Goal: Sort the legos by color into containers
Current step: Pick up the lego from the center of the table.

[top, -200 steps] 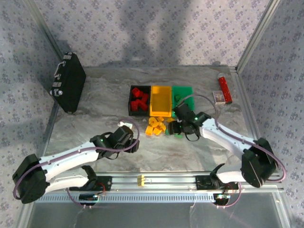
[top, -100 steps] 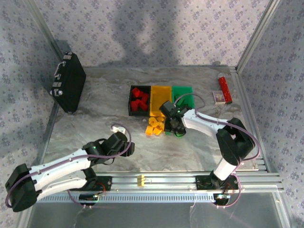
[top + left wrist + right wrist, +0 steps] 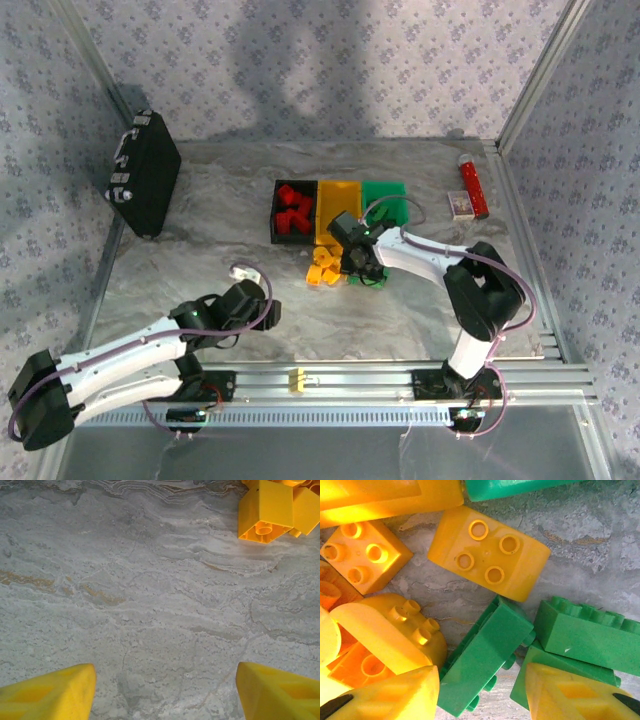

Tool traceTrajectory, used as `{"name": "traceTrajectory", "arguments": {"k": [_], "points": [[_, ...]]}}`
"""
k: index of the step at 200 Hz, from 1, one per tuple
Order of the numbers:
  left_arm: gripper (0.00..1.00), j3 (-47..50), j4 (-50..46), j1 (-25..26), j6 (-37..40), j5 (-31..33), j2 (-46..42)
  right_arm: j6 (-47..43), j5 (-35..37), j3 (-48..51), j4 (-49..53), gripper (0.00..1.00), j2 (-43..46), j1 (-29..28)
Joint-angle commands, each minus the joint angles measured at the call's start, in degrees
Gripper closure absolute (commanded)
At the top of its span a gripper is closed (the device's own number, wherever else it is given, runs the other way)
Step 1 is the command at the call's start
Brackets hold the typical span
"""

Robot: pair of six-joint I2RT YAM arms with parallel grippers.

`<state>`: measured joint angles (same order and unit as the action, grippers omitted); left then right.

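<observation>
Right pincer [image 3: 480,692] has shifted left, now just in front of the yellow bin [image 3: 338,205], part-open astride a green lego [image 3: 485,655] on the counter [image 3: 150,605]; left pincer [image 3: 162,692] backed further from that bin, wide, empty

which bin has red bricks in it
The black bin, leftmost of the three: red bricks lie inside it. The yellow bin and green bin beside it show no red.
</observation>
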<state>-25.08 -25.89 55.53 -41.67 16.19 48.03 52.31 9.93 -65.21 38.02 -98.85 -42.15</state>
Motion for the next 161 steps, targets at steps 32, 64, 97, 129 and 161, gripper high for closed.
{"name": "traceTrajectory", "arguments": {"k": [32, 64, 97, 129, 161], "points": [[0.26, 1.2, -0.8, 0.3, -0.8, 1.1, -1.0, 2.3, 1.8, -0.7, 1.9, 0.48, -2.9, 0.7], [0.27, 2.0, -0.6, 0.3, -1.2, 1.4, -2.3, 1.9, 2.4, -0.8, 2.2, 0.49, -3.7, 1.1], [0.28, 2.2, -0.6, 0.3, -1.4, 1.5, -2.7, 1.2, 2.5, -1.9, 2.6, 0.51, -4.3, 2.2], [0.28, 2.7, -0.1, 0.3, -1.6, 1.7, -2.8, 0.9, 2.2, -5.2, 3.4, 0.52, -6.4, 2.0], [0.29, 2.6, -0.6, 0.3, -1.5, 1.8, -3.1, 1.0, 2.1, -6.0, 4.0, 0.52, -7.7, 1.1]]}}
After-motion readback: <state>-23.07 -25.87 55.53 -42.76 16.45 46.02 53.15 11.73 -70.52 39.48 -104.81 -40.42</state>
